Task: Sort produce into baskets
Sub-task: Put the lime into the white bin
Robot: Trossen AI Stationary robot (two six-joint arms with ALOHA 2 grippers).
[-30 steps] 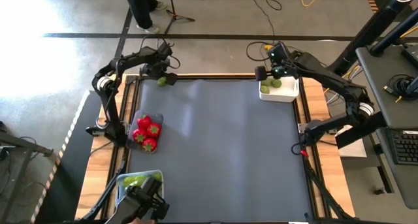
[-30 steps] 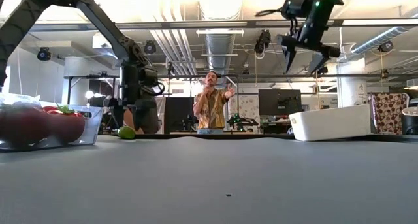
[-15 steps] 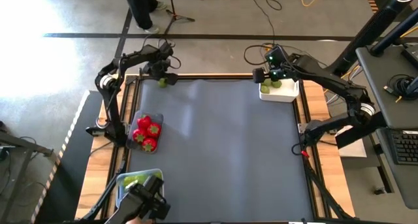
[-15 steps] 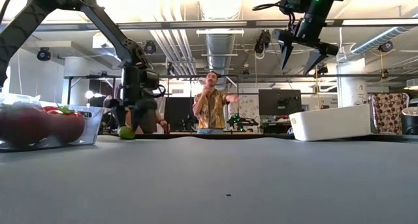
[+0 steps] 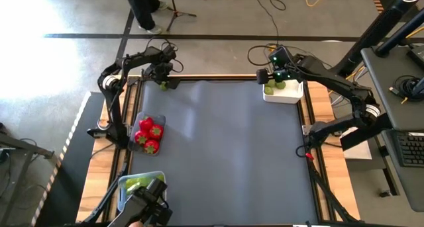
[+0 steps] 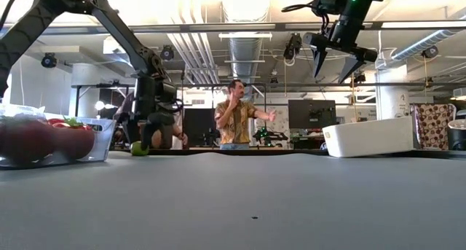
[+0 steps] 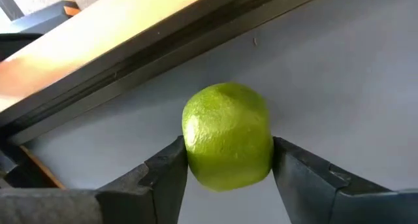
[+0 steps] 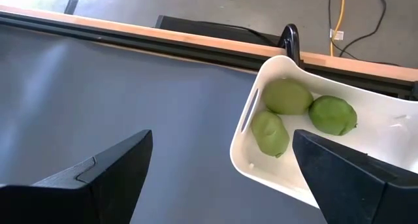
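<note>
- The left gripper (image 5: pixel 163 83) is sitting at the upper left of the high view, at the mat's (image 5: pixel 225 154) far left corner, its fingers (image 7: pixel 163 178) pinching a lime (image 7: pixel 227 144) from both sides.
- In the left wrist view the lime is resting on the grey mat, just beside the table's wooden edge (image 7: pixel 98 34).
- In the low view the left gripper (image 6: pixel 148 137) is reaching down to the mat at left, with the lime (image 6: pixel 137 148) partly hidden behind it.
- The right gripper (image 5: pixel 271 75) is hanging at the upper right of the high view, above the white box (image 5: pixel 291 94), with its fingers (image 8: pixel 98 178) spread wide and holding nothing.
- Three limes (image 8: pixel 287 96) are lying in the white box (image 8: pixel 261 165).
- Red pieces (image 5: pixel 149 134) are sitting in a clear tub (image 5: pixel 158 126) at the mat's left edge.
- Green pieces (image 5: pixel 134 183) are lying in a tray (image 5: pixel 122 190) at lower left.
- A person (image 6: pixel 237 122) is standing beyond the table in the low view.
</note>
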